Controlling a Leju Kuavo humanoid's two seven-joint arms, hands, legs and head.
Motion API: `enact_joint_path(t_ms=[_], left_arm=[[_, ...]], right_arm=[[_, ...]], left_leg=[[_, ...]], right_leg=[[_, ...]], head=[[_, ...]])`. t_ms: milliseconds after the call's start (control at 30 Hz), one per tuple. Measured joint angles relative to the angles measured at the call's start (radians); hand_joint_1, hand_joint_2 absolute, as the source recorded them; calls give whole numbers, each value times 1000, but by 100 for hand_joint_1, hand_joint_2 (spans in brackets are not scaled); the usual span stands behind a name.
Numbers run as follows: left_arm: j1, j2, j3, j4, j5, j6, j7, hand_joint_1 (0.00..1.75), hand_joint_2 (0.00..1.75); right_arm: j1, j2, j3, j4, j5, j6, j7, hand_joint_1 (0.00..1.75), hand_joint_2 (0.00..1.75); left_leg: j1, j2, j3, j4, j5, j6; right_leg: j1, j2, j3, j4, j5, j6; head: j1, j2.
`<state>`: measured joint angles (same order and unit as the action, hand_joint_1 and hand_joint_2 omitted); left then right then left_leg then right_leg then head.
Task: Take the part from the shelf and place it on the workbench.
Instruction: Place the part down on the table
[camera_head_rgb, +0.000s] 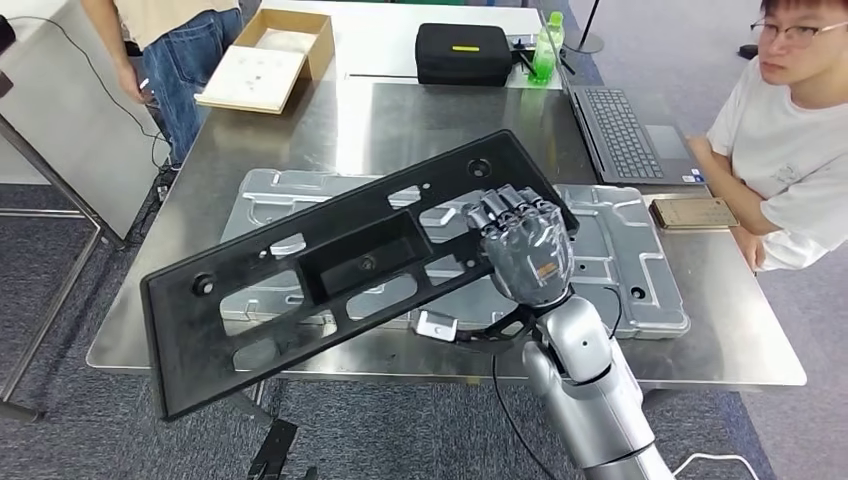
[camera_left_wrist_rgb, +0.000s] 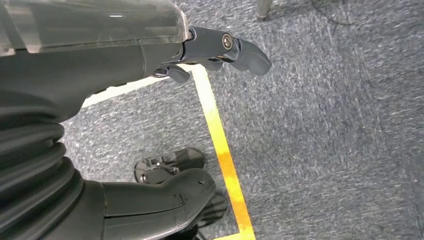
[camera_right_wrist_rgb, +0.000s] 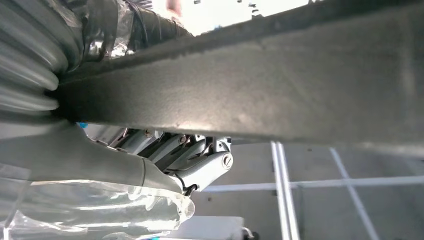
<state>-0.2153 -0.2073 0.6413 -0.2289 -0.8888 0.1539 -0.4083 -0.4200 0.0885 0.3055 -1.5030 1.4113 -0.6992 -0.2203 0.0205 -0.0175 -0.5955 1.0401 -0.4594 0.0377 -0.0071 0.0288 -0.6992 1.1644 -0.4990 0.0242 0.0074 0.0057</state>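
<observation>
Right robot hand (camera_head_rgb: 525, 250) grips the black part (camera_head_rgb: 340, 270) at one long edge near its right end, fingers curled over the top face; in the right wrist view the thumb (camera_right_wrist_rgb: 200, 170) sits under the part's underside (camera_right_wrist_rgb: 260, 95), so the hold is a clamp across the panel's thickness. The part is a long flat panel with cut-outs. It hangs tilted in centre frame, the far end toward upper right, the near end dipping toward lower left and overhanging the front edge of the desk (camera_head_rgb: 420, 120). Judgement: the one-sided grasp leaves the long free end unsupported, which likely accounts for the sag.

Beneath it a grey stamped metal sheet (camera_head_rgb: 620, 250) lies flat on the desk, probably the surface the part will meet.

Left robot hand (camera_left_wrist_rgb: 220, 47) hangs over carpet and a yellow floor line (camera_left_wrist_rgb: 225, 160); fingers slightly apart, holding nothing.

A person (camera_head_rgb: 790, 150) sits at right by a laptop (camera_head_rgb: 625, 130); another stands upper left.

Judgement: transport nearly done, lowering and release remain. Risk: part pivoting in the grasp.
</observation>
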Motion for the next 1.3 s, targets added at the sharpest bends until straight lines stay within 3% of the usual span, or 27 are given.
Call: enact_joint_path(t_ms=[67, 100, 133, 200, 267, 333, 433, 500, 567, 600, 633, 700, 767, 800, 900, 967, 1067, 1100, 1133, 1167, 1233, 1300], left_arm=[[2, 1, 0, 0, 0, 2, 1, 0, 175], [3, 2, 0, 0, 0, 2, 1, 0, 175], [3, 2, 0, 0, 1, 3, 1, 0, 175], [2, 2, 0, 0, 4, 3, 0, 0, 175], [1, 2, 0, 0, 7, 3, -1, 0, 175], [2, 2, 0, 0, 7, 3, -2, 0, 175], [2, 3, 0, 0, 7, 3, -2, 0, 175], [1, 4, 0, 0, 6, 4, -2, 0, 175], [2, 6, 0, 0, 5, 3, 0, 0, 175], [3, 7, 0, 0, 4, 1, 1, 0, 175], [3, 8, 0, 0, 3, -1, 3, 0, 175], [4, 10, 0, 0, 2, -8, 3, 0, 175], [2, 13, 0, 0, 3, -24, -4, 0, 175], [2, 15, -1, 0, 4, -35, -9, 0, 175], [3, 16, -2, 0, 7, -55, -20, 0, 175], [2, 16, -4, 0, 6, -58, -24, 0, 175], [1, 17, -8, 0, 6, -57, -28, 0, 175], [1, 18, -9, 0, 6, -57, -29, 0, 175], [2, 18, -9, 0, 5, -57, -29, 0, 175], [2, 18, -10, 0, 3, -56, -29, 0, 175], [2, 18, -13, 0, 1, -55, -29, 0, 175], [0, 18, -16, 0, -3, -52, -29, 0, 175]], right_arm=[[2, 0, -4, 8, -5, 0, 3, 175, 175], [4, 0, -5, 13, -13, 3, 7, 175, 175], [3, 0, -7, 21, -35, 13, 16, 175, 175], [-9, -1, -11, 49, -136, 52, 48, 175, 175], [-31, -3, -19, 90, -283, 100, 73, 175, 175], [-50, -6, -31, 128, -389, 129, 73, 175, 175], [-71, -12, -44, 169, -454, 159, 69, 175, 175], [-87, -16, -52, 202, -506, 195, 64, 175, 175], [-101, -22, -64, 245, -565, 232, 53, 175, 175], [-107, -26, -73, 269, -591, 246, 47, 175, 175], [-114, -31, -82, 291, -610, 256, 41, 175, 175], [-128, -39, -100, 327, -632, 266, 32, 175, 175], [-143, -44, -113, 354, -642, 271, 28, 175, 175], [-150, -47, -119, 367, -647, 273, 28, 175, 175], [-162, -60, -142, 407, -653, 272, 24, 175, 175], [-171, -71, -157, 432, -652, 268, 18, 175, 175], [-180, -85, -172, 461, -646, 260, 17, 175, 175], [-178, -89, -176, 469, -640, 257, 21, 175, 175], [-176, -93, -180, 476, -633, 254, 27, 131, 131], [-175, -98, -183, 484, -625, 252, 33, 87, 87], [-178, -106, -189, 498, -610, 248, 46, 0, 0], [-185, -112, -196, 515, -600, 242, 56, 0, 0]], left_leg=[[-2, 10, -1, 0, 0, 2], [-2, 14, -1, 0, 0, 3], [-2, 17, -1, 0, -1, 2], [-2, 20, 0, 0, -2, 0], [-5, 22, -2, 0, -2, -7], [-6, 23, -3, -4, 1, -18], [-6, 26, -6, 6, -12, -34], [-5, 25, -44, 91, -62, -37], [-5, 24, -108, 217, -114, -37], [-5, 24, -129, 255, -120, -37], [-5, 24, -133, 256, -106, -37], [-5, 23, -91, 159, -38, -33], [-8, 19, -39, 49, 5, -27], [-9, 17, -27, 20, 11, -25], [-12, 15, -23, 3, 12, -15], [-9, 16, -18, -7, 18, -4], [-8, 18, -15, -11, 19, 3], [-8, 19, -14, -11, 19, 4], [-8, 18, -14, -11, 18, 4], [-7, 18, -12, -10, 17, 4], [-7, 18, -9, -9, 13, -1], [-10, 18, -10, -7, 10, -11]], right_leg=[[-4, -16, -51, 112, -48, 6], [-6, -19, -62, 136, -49, 8], [-8, -21, -54, 123, -33, 8], [-8, -26, 5, 9, 26, 3], [-1, -32, 58, -98, 58, -5], [6, -32, 68, -123, 58, -12], [2, -28, 75, -139, 66, -29], [0, -27, 82, -148, 69, -41], [3, -26, 82, -147, 67, -48], [4, -25, 82, -145, 66, -49], [5, -25, 82, -142, 64, -49], [4, -21, 82, -133, 58, -46], [7, -16, 77, -122, 52, -39], [7, -15, 73, -118, 50, -34], [3, -14, 69, -117, 50, -19], [1, -16, 56, -87, 27, -8], [-5, -19, -23, 74, -46, 5], [-8, -20, -47, 118, -56, 8], [-10, -21, -58, 133, -48, 10], [-13, -22, -50, 110, -22, 11], [-18, -28, 3, -8, 44, 12], [-14, -30, 46, -101, 70, 7]], head=[[0, 0], [0, 0], [0, 0], [0, 0], [0, 0], [0, 0], [-1, 0], [-1, 0], [-2, 0], [-2, 0], [-2, 0], [-1, 0], [-1, 0], [-1, 0], [-1, 0], [-1, 0], [-1, 0], [-1, 0], [-1, 0], [-1, 0], [-1, 0], [-1, 0]])
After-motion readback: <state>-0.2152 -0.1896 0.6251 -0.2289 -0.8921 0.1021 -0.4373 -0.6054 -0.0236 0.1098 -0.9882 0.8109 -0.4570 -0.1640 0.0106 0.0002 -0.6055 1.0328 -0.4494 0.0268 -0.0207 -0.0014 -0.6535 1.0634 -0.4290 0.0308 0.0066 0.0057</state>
